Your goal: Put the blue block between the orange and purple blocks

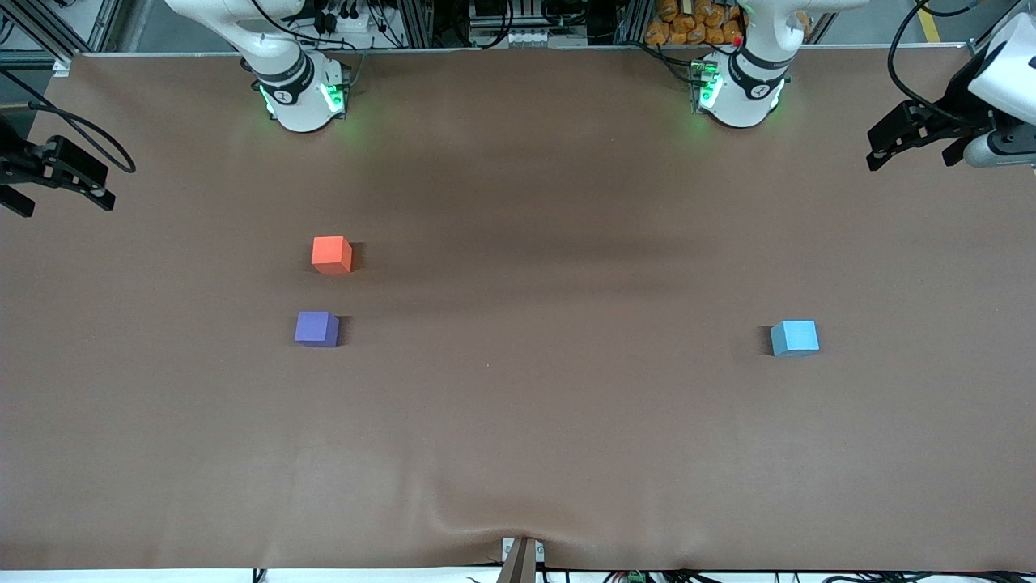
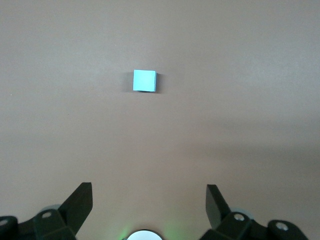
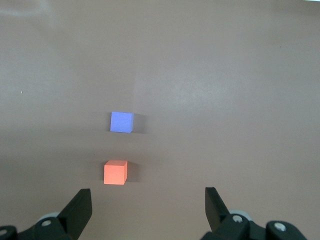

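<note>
— Across the brown table (image 1: 518,421), what stood where?

— Both arms waited high at the ends. At its own end of the table hung the left end effector (image 1: 886,150), fingers spread wide and empty; the right end effector (image 1: 57,182) hung over its own end, equally wide, holding nothing.

— And the cubes?

— The orange block (image 1: 332,255) sat toward the right arm's end, with the purple block (image 1: 316,329) just nearer the front camera, a small gap between them. The blue block (image 1: 795,338) lay well apart from both, toward the left arm's end, about as near the front camera as the purple one.

— What did the wrist cameras show?

— The left wrist view looked down on the blue cube (image 2: 145,81) between wide fingers (image 2: 80,202); the right wrist view saw purple (image 3: 122,122) and orange (image 3: 115,172).
</note>
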Tool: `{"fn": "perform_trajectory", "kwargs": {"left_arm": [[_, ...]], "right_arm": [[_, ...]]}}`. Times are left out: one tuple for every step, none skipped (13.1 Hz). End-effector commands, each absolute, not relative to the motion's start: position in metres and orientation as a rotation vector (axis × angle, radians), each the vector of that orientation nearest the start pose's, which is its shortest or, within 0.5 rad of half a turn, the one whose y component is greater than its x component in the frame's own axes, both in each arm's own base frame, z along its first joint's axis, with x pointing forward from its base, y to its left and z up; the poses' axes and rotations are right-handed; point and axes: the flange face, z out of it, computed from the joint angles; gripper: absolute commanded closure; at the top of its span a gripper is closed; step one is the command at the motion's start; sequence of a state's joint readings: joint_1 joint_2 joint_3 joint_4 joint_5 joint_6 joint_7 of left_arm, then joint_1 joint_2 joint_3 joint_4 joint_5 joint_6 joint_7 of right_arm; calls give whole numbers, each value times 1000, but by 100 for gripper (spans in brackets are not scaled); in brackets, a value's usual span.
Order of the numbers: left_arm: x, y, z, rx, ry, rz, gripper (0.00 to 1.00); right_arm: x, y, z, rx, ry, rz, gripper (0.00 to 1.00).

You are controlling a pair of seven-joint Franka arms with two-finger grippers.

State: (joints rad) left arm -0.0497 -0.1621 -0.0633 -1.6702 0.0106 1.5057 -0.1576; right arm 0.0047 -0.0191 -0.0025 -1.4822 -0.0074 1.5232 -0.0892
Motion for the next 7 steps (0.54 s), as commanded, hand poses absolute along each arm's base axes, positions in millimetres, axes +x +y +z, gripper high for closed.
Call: {"fn": "perform_trajectory", "kwargs": {"left_arm": [[495, -64, 660, -3115, -56, -12, 0], [499, -63, 660, -3114, -48, -12, 0], [503, -63, 664, -3118, -43, -26, 0], [503, -61, 666, -3116, -48, -19, 0], [503, -62, 668, -3117, -48, -22, 0], [504, -62, 667, -3116, -53, -17, 0], [504, -62, 666, -3113, -65, -13, 0]], "right_arm": [[544, -2, 676, -3160, -118, -93, 0], [545, -2, 676, -3160, -118, -93, 0], [545, -2, 676, -3160, -121, -96, 0], [545, -2, 676, -3160, -121, -96, 0], [545, -2, 676, -3160, -121, -96, 0], [545, -1, 676, -3160, -123, -96, 0], [545, -1, 676, -3160, -123, -96, 0]]}}
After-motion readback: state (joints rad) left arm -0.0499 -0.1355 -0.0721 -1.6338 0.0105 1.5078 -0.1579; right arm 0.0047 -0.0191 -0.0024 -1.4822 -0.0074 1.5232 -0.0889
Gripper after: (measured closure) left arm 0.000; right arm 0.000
